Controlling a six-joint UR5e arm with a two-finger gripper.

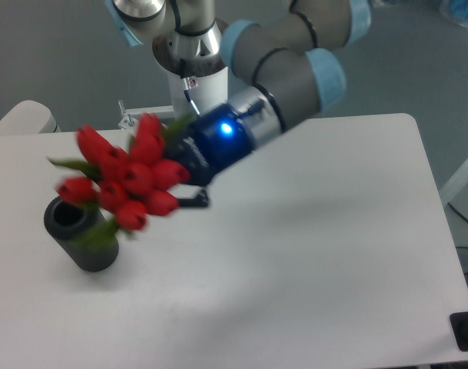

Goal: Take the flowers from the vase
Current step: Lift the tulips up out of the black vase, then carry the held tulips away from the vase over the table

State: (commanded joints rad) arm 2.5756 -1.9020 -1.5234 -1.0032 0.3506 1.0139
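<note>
The flowers (126,178), a bunch of red tulip buds with green leaves, hang blurred in the air above and to the right of the vase (80,234). The vase is a matte black cylinder standing upright at the table's left, and its top hole shows dark and open. One green leaf (103,234) hangs in front of the vase's right rim. My gripper (189,192) is right of the buds and shut on the flowers at their stem end. The stems are hidden behind the buds and the gripper body. One dark fingertip (197,201) pokes out below.
The white table (310,254) spans the view, with its right edge at the far right and its front edge at the bottom. The arm's base column (189,77) stands at the table's back centre. A pale rounded object (22,117) sits at the back left corner.
</note>
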